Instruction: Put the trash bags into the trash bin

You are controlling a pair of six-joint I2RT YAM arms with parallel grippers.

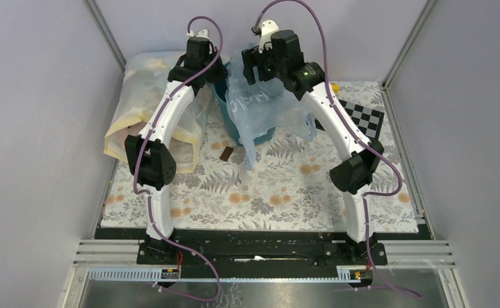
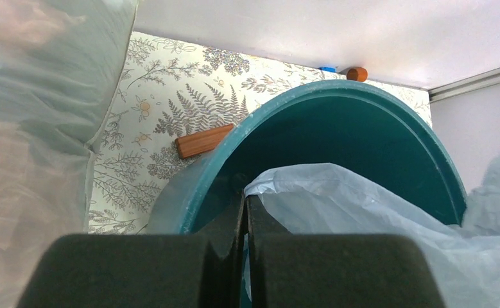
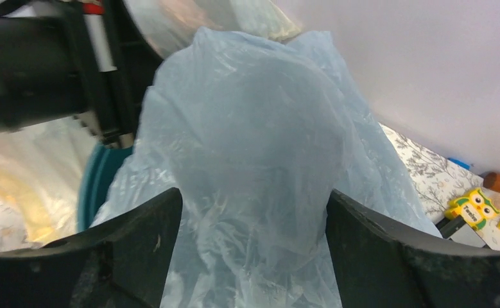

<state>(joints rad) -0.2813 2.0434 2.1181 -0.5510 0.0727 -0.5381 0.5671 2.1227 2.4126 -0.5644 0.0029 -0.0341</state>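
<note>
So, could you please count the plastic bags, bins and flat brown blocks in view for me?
Plastic bags: 2 (pale-blue trash bag, clear yellowish bag)
Bins: 1 (teal trash bin)
Flat brown blocks: 1
Total: 4

Left arm [image 1: 170,109] and right arm [image 1: 340,119] have white curved links, black joints, purple cables [image 1: 139,168]; left tool [image 2: 244,256] and right tool [image 3: 253,250] are black.

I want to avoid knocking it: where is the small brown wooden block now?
Top view: the wooden block lies on the floral cloth at the trash bin's near side, between the yellowish bag and the hanging trash bag.
</note>
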